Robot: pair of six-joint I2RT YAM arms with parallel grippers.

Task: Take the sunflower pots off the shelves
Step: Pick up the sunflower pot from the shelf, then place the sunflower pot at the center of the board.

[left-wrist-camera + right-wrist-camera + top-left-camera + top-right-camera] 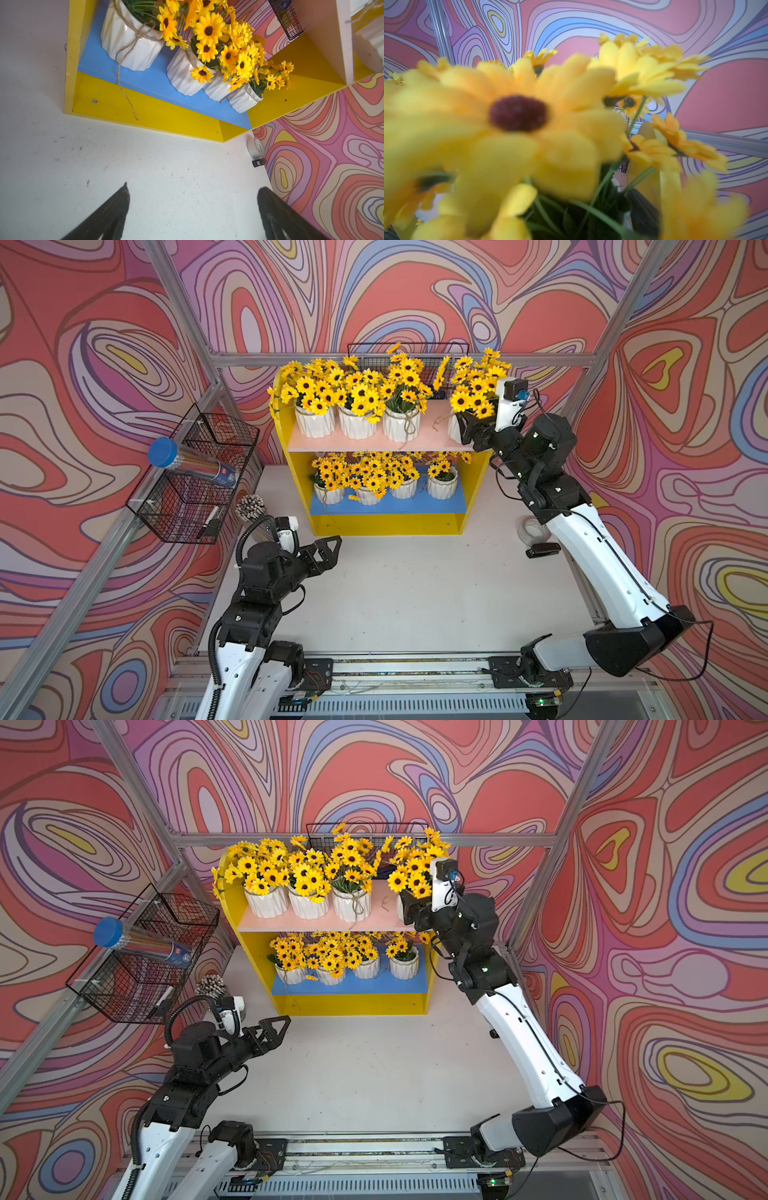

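While our right gripper (465, 429) stands wide about the rightmost sunflower pot (473, 400), upper right of centre, we cannot tell whether it grips; our left gripper (332, 549) hangs spread, lower left. All eight pots sit on the shelves (386, 524), none off.

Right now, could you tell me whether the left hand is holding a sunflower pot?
No, the left hand is open over the white table, with nothing between its fingers.

The right hand (466, 429) hides most of the end pot (452, 430), its sunflowers (517, 116) blurred close-up.
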